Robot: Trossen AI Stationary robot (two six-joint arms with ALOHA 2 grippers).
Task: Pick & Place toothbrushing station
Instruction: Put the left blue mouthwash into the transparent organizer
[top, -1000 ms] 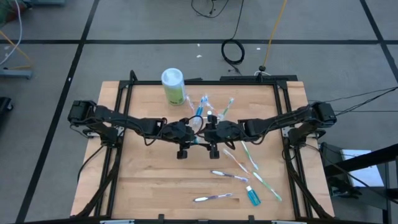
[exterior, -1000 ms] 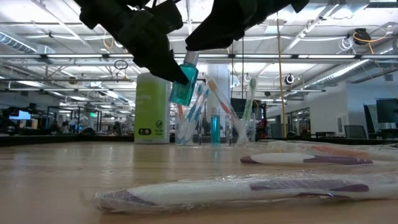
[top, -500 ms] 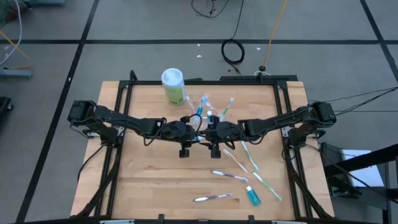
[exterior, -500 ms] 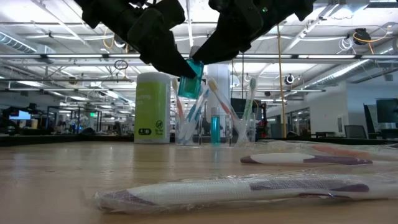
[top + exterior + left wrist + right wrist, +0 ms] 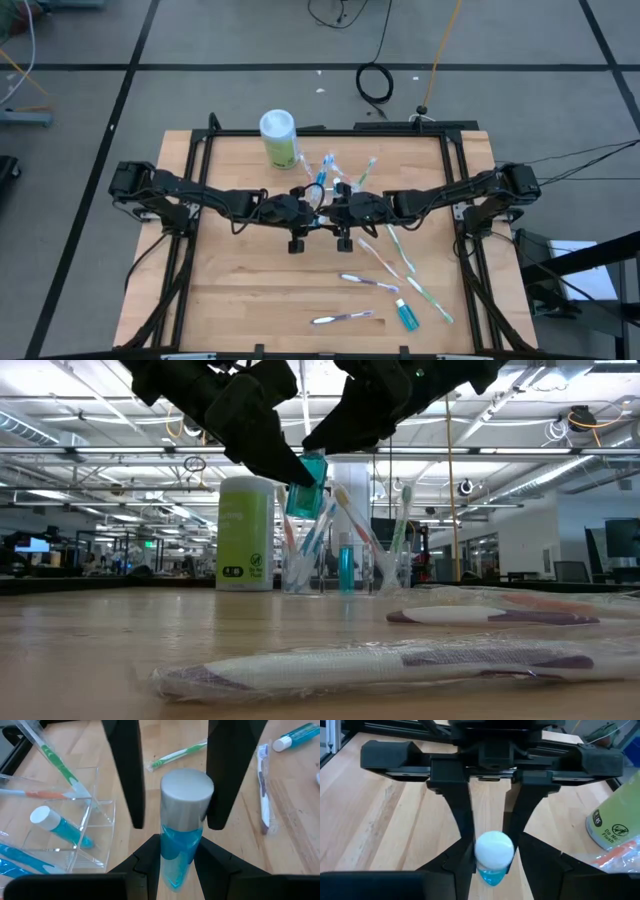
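Observation:
A small blue tube (image 5: 181,845) with a white cap (image 5: 186,795) is held in the air at the table's middle by my left gripper (image 5: 316,213), which is shut on it. My right gripper (image 5: 337,212) faces it, partly open and closing. Its fingers (image 5: 131,780) stand on either side of the cap, and I cannot tell whether they touch it. The clear plastic cup (image 5: 332,176) stands behind them on the table and holds toothbrushes (image 5: 60,767) and another tube (image 5: 57,825). The held tube also shows in the low view (image 5: 305,488). My left gripper pinches the tube's blue body (image 5: 169,851) between its two fingers (image 5: 145,865), below the cap. The fingers come from the table's left. The tube is lifted clear of the table, and its capped end (image 5: 494,849) points toward my right gripper.
A green canister with a white lid (image 5: 279,138) stands at the far side, left of the cup. Several wrapped toothbrushes (image 5: 365,282) and a third blue tube (image 5: 406,316) lie on the near right of the wooden table (image 5: 230,290).
My right gripper has stayed nearly in place, closing its fingers partway around the cap. My left gripper has raised the tube a little.

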